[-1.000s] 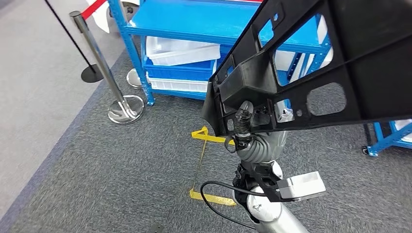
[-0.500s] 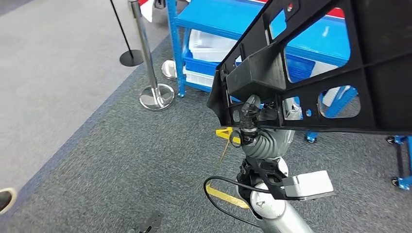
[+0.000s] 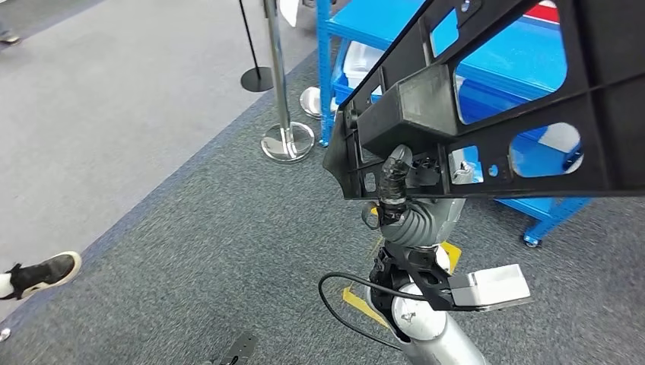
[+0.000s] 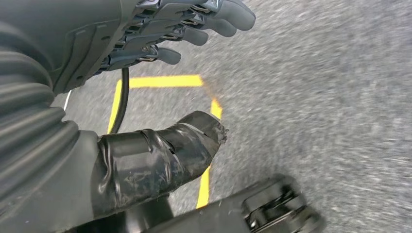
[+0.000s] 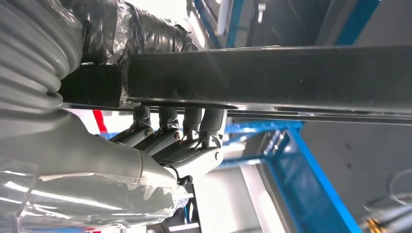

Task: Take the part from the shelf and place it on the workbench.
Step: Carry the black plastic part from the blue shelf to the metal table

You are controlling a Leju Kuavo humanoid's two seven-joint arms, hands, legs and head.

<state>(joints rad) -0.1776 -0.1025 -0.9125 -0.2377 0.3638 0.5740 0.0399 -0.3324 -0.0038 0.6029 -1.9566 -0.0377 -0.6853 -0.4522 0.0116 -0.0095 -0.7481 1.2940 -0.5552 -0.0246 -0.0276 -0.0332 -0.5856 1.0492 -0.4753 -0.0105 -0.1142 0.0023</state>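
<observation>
Holding the big black part (image 3: 532, 99) up high across the upper right of the head view, in front of the blue shelf (image 3: 525, 61) and well off the grey carpet (image 3: 190, 251). Gripping one of its bars with the right hand (image 5: 170, 145), fingers curled tight behind and taped thumb over the front. Letting the left hand (image 3: 395, 190) hang low over the carpet, taped thumb (image 4: 165, 155) clear of the black part, fingers (image 4: 194, 19) stretched straight and apart, nothing in between.
</observation>
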